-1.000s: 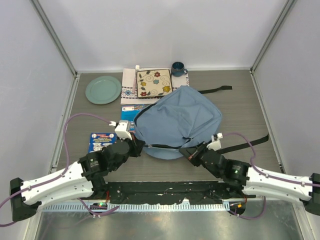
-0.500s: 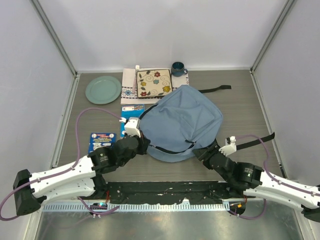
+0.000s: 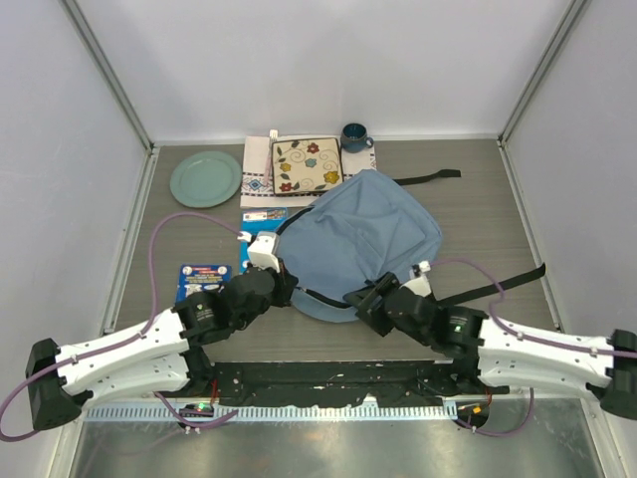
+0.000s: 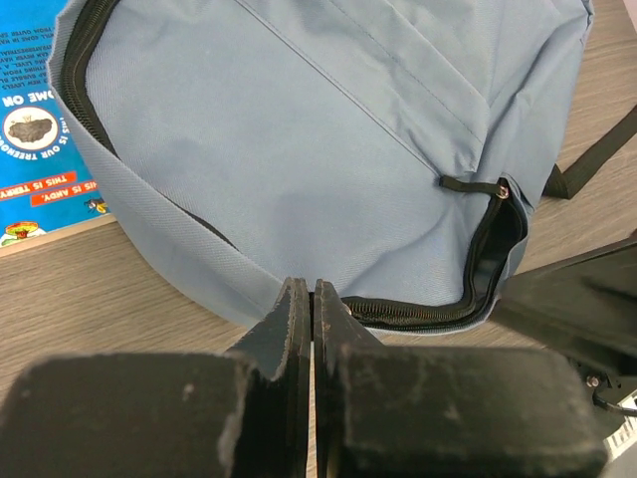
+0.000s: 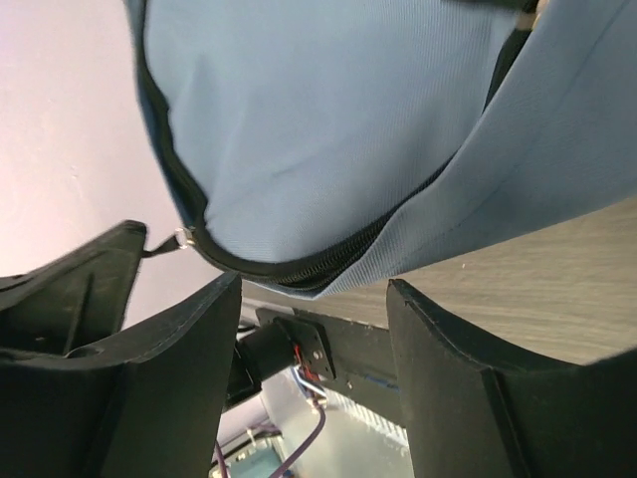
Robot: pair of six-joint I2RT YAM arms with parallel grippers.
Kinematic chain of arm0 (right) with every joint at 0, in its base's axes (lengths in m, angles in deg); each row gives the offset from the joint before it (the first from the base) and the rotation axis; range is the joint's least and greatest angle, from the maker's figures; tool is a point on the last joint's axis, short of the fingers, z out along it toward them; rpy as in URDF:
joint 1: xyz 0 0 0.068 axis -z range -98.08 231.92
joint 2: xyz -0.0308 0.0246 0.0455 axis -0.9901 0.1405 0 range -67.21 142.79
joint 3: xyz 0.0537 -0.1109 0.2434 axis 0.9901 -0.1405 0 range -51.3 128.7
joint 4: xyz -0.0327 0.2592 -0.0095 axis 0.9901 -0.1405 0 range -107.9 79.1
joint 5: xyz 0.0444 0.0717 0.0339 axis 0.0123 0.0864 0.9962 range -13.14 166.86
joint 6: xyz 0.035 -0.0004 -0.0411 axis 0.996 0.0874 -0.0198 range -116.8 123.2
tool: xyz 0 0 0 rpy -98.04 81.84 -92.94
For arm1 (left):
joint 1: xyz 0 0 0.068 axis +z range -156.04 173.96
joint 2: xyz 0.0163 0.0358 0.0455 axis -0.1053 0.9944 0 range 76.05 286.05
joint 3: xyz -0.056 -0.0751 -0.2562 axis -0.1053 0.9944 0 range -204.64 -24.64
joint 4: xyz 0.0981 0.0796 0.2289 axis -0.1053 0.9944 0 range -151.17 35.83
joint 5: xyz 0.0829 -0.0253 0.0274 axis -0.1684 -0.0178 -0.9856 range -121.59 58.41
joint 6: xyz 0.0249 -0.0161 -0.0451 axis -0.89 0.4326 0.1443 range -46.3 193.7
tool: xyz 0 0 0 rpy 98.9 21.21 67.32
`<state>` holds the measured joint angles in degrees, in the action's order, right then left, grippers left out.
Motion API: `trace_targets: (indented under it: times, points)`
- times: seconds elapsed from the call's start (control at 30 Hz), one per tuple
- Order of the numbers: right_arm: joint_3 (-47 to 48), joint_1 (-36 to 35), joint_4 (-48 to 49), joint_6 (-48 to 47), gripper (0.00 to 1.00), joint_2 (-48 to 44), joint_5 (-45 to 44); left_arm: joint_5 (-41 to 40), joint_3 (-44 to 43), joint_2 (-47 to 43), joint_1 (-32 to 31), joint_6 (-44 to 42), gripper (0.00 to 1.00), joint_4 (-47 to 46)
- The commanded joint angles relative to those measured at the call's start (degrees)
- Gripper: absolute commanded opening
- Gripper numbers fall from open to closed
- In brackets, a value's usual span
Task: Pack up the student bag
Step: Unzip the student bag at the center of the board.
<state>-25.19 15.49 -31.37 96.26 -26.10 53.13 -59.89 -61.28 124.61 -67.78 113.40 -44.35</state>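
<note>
- At the near middle of the tabletop [image 3: 478, 209], the student bag [image 3: 363, 234] lies flat on its side. Its zipped rim faces 6 o'clock, toward both arms.
- Right jaws, pressed together a second ago, have sprung apart. After a brief pull-back toward 4 o'clock, they have swung in again to the bag's 6 o'clock edge.
- Seen from the right wrist, the spread jaws straddle the dark zip [image 5: 299, 267] without touching it, and they hold nothing.
- Left jaws remain pressed together at the bag's 8 o'clock rim, having crept slightly toward it over the last second. Their tips hold the pull tab of the zip's left slider. No fold of cloth is pinched between them.
- A short stretch of the zip gapes below the pull [image 4: 503, 189], while the rest of the mouth looks closed or nearly so.
- Nothing has gone in yet. One blue book [image 3: 204, 282] lies clear of the bag at its 9 o'clock, and a second [image 3: 261, 221] pokes out from under the 10 o'clock edge.
- A green plate [image 3: 205, 178], a flowered dish [image 3: 308, 164] on a white mat [image 3: 257, 185] and a blue mug [image 3: 353, 136] sit untouched along the far side, from 10 to 12 o'clock.
- By the look of it, the release and return is a re-grip. The right jaws appear to be lining up for a fresh hold on the rim or the pull, so the mouth can be drawn wide while the left steadies the bag.
- Packing proper is judged still ahead. The risk is that soft fabric slides instead of opening.
</note>
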Motion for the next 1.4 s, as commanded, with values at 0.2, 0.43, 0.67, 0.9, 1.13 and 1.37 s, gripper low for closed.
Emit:
trace_targets:
  times: [0.2,0.43,0.67,0.9,1.13,1.37]
  points:
    - [2.9,-7.6,20.1,16.7,0.73,15.3,-8.0,0.4,-1.4,-2.3,0.3,0.5,0.00,0.1]
    - [1.7,-7.6,27.0,21.8,0.73,19.9,-13.3,1.9,-1.9,-2.1,0.3,-0.1,0.00,0.2]
    - [2.5,-7.5,22.1,24.7,0.54,20.5,-19.0,5.8,-3.3,-2.7,0.3,-3.1,0.00,-0.3]
    - [-0.3,-6.5,15.8,19.2,0.01,14.1,-23.6,6.7,-4.7,-2.7,0.3,-6.3,0.00,0.1]
    - [1.3,-2.0,-8.9,16.5,0.01,3.8,-25.8,-7.0,-11.2,2.7,2.8,-8.8,0.00,10.4]
    - [-0.1,-0.1,-18.8,14.4,0.01,-4.8,-21.6,6.2,-16.2,7.9,20.5,-13.7,0.00,9.9]
